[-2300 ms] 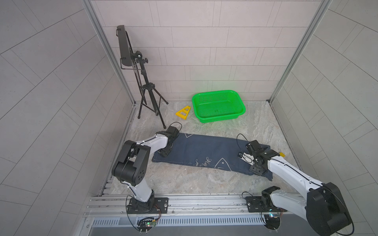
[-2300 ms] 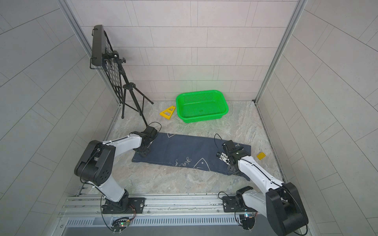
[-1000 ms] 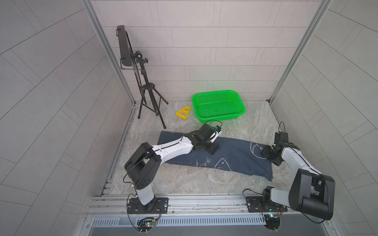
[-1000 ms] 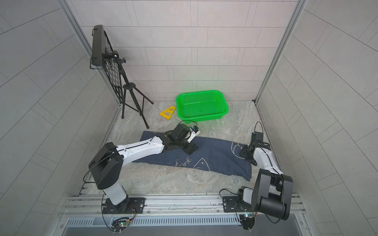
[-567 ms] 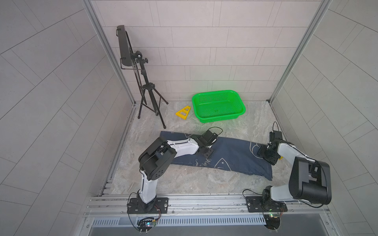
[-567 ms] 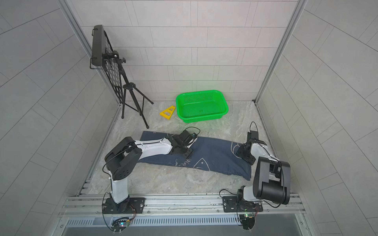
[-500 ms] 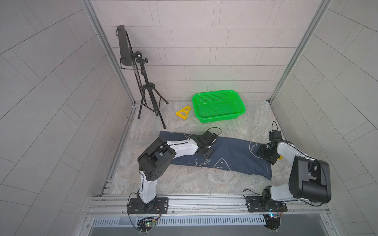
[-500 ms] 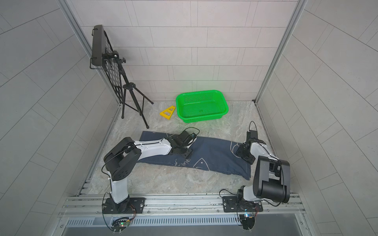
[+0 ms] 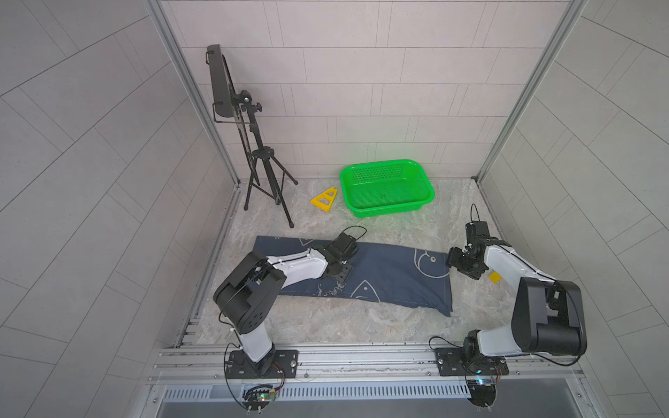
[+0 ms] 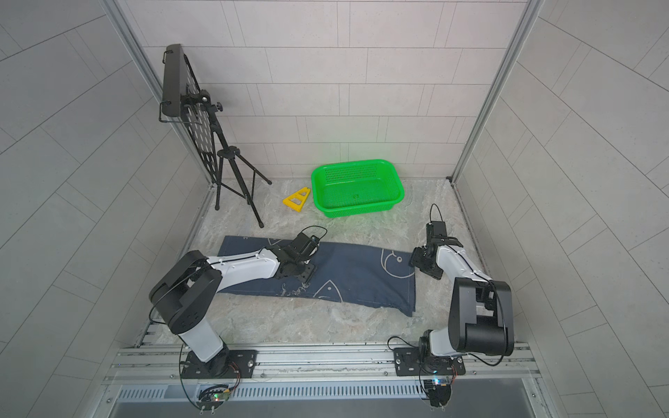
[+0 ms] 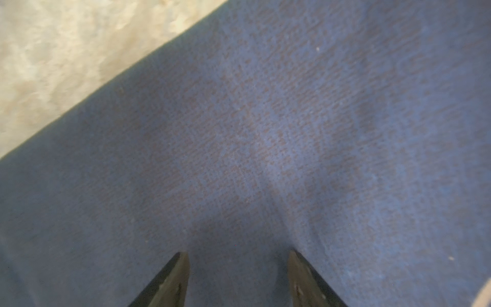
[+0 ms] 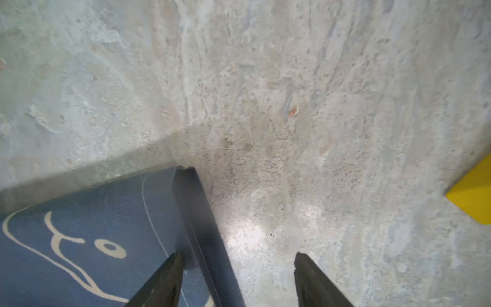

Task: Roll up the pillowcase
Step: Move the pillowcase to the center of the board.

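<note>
Left gripper (image 11: 237, 265): its fingers (image 11: 172, 279) are spread, with only the pillowcase (image 11: 265, 133) weave between them. Only the tips are in frame, so you cannot tell whether they touch the cloth. Right gripper (image 12: 237, 268): its fingers are spread and straddle the pillowcase's short seamed edge, one tip over cloth and one over bare tabletop (image 12: 292, 79). A yellow piece (image 12: 473, 196) is cut off at the frame border. In both top views the pillowcase lies flat across the tabletop's middle, and the wrist housings hide both sets of fingertips.
</note>
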Controlling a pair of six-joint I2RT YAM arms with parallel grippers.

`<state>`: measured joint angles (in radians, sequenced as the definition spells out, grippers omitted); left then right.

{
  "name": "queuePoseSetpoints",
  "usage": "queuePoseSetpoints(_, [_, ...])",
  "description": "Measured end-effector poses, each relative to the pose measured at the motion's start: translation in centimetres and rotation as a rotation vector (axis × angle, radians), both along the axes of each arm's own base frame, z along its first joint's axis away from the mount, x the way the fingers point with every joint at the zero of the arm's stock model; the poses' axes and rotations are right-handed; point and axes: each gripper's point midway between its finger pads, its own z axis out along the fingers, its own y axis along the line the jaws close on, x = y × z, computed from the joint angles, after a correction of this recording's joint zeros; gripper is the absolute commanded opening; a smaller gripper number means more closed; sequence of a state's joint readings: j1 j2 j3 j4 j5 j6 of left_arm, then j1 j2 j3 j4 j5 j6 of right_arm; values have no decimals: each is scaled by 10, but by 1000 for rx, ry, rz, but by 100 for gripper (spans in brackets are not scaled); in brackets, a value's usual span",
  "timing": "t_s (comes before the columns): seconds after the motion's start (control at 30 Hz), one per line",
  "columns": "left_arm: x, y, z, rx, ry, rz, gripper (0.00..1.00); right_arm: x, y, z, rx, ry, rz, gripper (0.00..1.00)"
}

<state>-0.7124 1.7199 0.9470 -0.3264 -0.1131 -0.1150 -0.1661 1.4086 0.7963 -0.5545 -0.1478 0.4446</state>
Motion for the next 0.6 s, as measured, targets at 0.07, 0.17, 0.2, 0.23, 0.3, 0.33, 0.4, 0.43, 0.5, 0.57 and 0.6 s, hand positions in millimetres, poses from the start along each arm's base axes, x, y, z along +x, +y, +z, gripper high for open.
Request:
queuePoseSetpoints(0.07, [1, 3, 4, 21, 0, 3, 67, -2, 2, 4, 4, -15, 2, 66])
queuePoseSetpoints(0.17, [5, -3, 21, 6, -24, -5, 68, -11, 6, 2, 21, -15, 13, 65])
queuePoseSetpoints(0.2, [7, -6, 28, -7, -40, -10, 68, -15, 9, 0, 30, -9, 18, 64])
queuePoseSetpoints(0.23, [9, -11, 37, -29, -57, -17, 68, -19, 11, -3, 42, -1, 24, 64])
queuePoseSetpoints(0.3, [11, -26, 53, -78, -88, -45, 68, -27, 15, -9, 60, 16, 30, 62])
queuePoseSetpoints(0.33, [11, -36, 61, -107, -103, -67, 68, -31, 17, -11, 68, 24, 32, 61])
queuePoseSetpoints(0.4, [9, -57, 73, -162, -121, -114, 68, -37, 19, -15, 74, 36, 35, 59])
queuePoseSetpoints(0.43, [7, -68, 75, -185, -123, -140, 68, -40, 20, -17, 76, 41, 37, 58])
queuePoseSetpoints(0.5, [3, -87, 78, -225, -121, -184, 68, -42, 21, -20, 83, 48, 41, 57])
queuePoseSetpoints(0.57, [-3, -108, 76, -259, -109, -234, 68, -41, 24, -21, 98, 38, 46, 56])
queuePoseSetpoints(0.6, [-6, -116, 74, -270, -101, -257, 68, -39, 25, -21, 106, 28, 48, 56])
